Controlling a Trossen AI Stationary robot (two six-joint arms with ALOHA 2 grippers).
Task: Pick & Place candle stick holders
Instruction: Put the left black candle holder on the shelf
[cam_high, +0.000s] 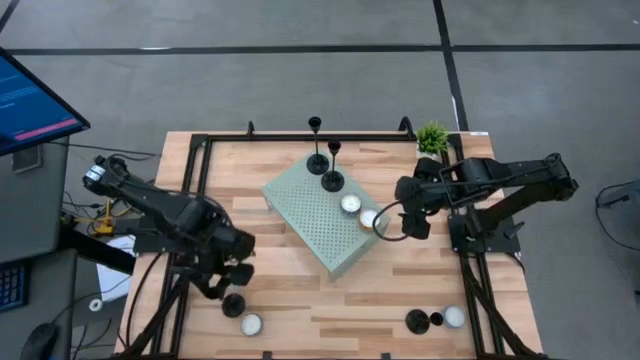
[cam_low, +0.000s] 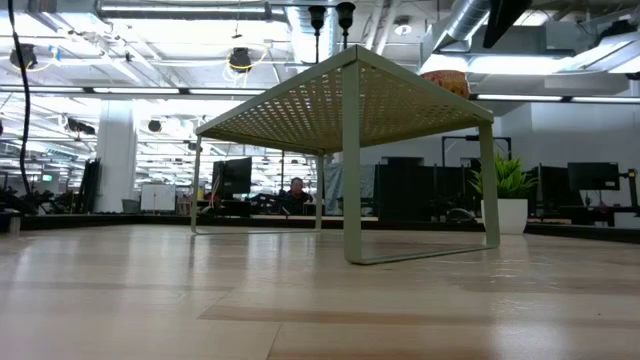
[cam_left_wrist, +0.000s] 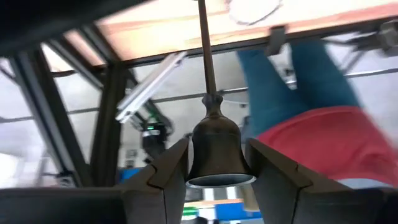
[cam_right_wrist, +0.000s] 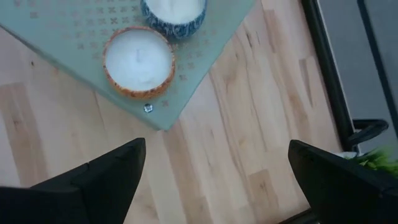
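Two black candle stick holders (cam_high: 316, 150) (cam_high: 333, 172) stand on their disc bases at the far end of a pale green perforated riser (cam_high: 320, 222). A third holder (cam_high: 417, 321) stands on the table near the front right. My left gripper (cam_high: 228, 288) is at the front left, shut on a fourth holder (cam_left_wrist: 217, 149), whose disc base (cam_high: 233, 303) shows just beyond the gripper. My right gripper (cam_high: 400, 222) hangs open and empty above the table beside the riser's right corner (cam_right_wrist: 163, 121). My left gripper pinches the holder's bell-shaped top cup (cam_left_wrist: 217, 163) between its two fingers (cam_left_wrist: 177, 171), one on each side. The thin stem (cam_left_wrist: 205, 56) runs away from the gripper toward the base. Whether the base rests on the table I cannot tell.
Two candles, one orange-rimmed (cam_right_wrist: 138, 60) and one blue (cam_right_wrist: 174, 11), sit on the riser's right end. White tealights lie at the front left (cam_high: 250, 324) and front right (cam_high: 454, 316). A small green plant (cam_high: 432, 137) stands at the far right. A black frame borders the table.
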